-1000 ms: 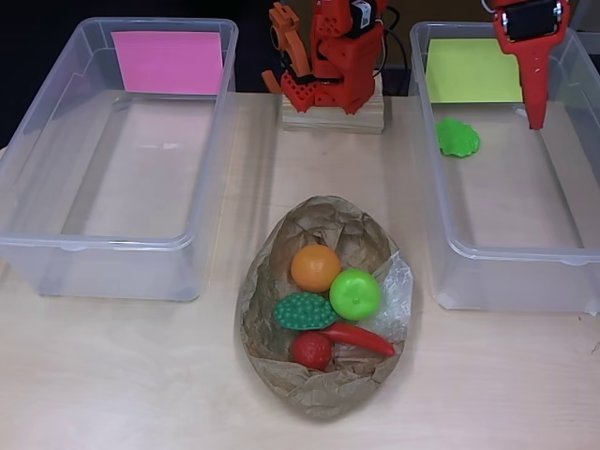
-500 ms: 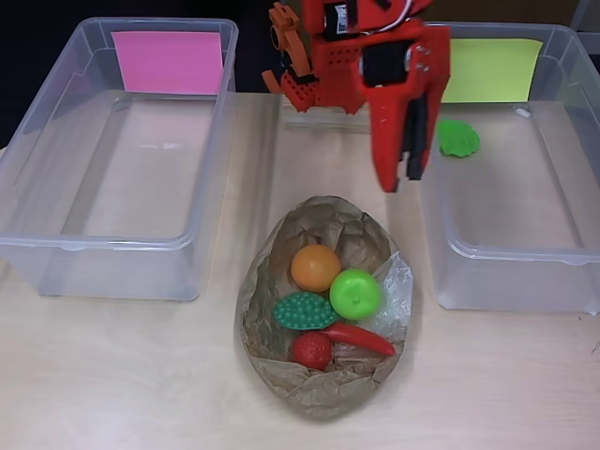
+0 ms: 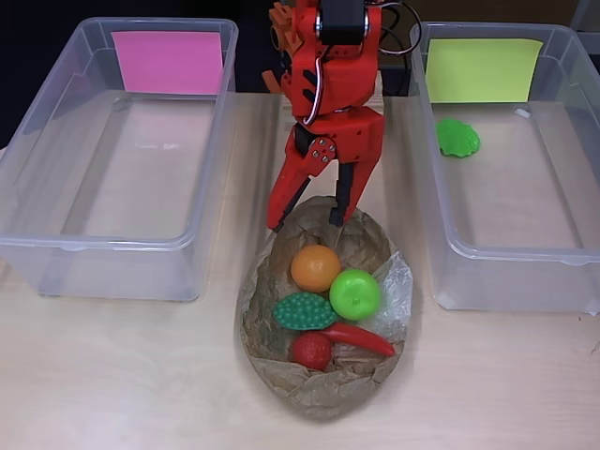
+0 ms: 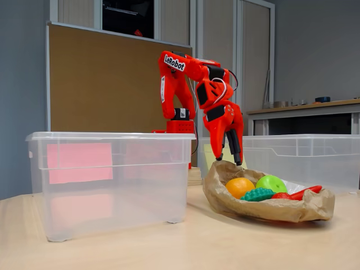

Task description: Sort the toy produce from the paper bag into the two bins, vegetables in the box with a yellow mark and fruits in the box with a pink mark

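Red end effector (image 3: 306,223), fingers spread apart and empty, poised over the far rim of the crumpled brown paper bag (image 3: 281,375) on the tabletop, with the round, glossy orange toy fruit (image 3: 315,268) lying in the bag directly below and just nearward of the fingertips.

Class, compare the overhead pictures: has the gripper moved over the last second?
Yes. The gripper left the yellow-marked bin, crossed leftward in the overhead view, and now hangs open over the paper bag's far edge.
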